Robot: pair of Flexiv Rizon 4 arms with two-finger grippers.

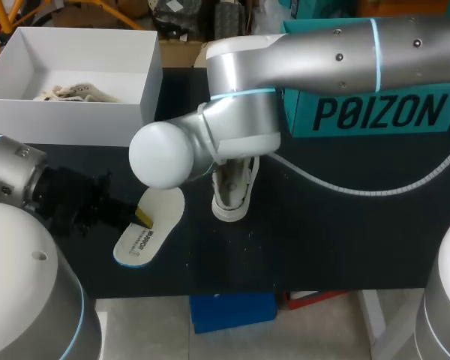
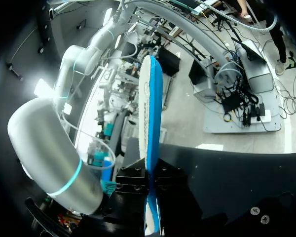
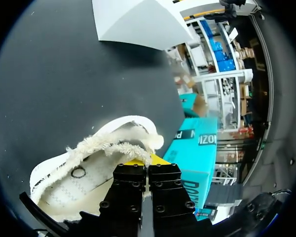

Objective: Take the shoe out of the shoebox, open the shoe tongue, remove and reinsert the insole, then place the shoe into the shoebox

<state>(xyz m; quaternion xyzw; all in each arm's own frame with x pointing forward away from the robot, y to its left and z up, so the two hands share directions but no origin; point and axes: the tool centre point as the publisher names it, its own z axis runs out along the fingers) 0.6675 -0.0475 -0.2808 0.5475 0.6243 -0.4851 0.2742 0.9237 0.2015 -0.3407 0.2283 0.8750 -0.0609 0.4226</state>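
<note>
A cream shoe [image 1: 231,196] with frayed edges stands on the dark table just below my right arm's elbow. My right gripper [image 3: 144,163] is shut on the rim of the shoe [image 3: 89,173] at its opening; in the head view the arm hides it. To the shoe's left, a white insole [image 1: 151,225] with a blue underside lies slanted. My left gripper [image 1: 141,216] is shut on its edge. In the left wrist view the insole [image 2: 149,98] shows edge-on, running out from between the fingers of the left gripper [image 2: 151,173]. The white shoebox [image 1: 97,116] stands open at the back left.
A beige crumpled thing [image 1: 75,94] lies inside the shoebox. A teal box [image 1: 375,112] with dark print stands at the back right, well to the right of the shoe. My right arm [image 1: 300,52] spans the table from the right past the middle.
</note>
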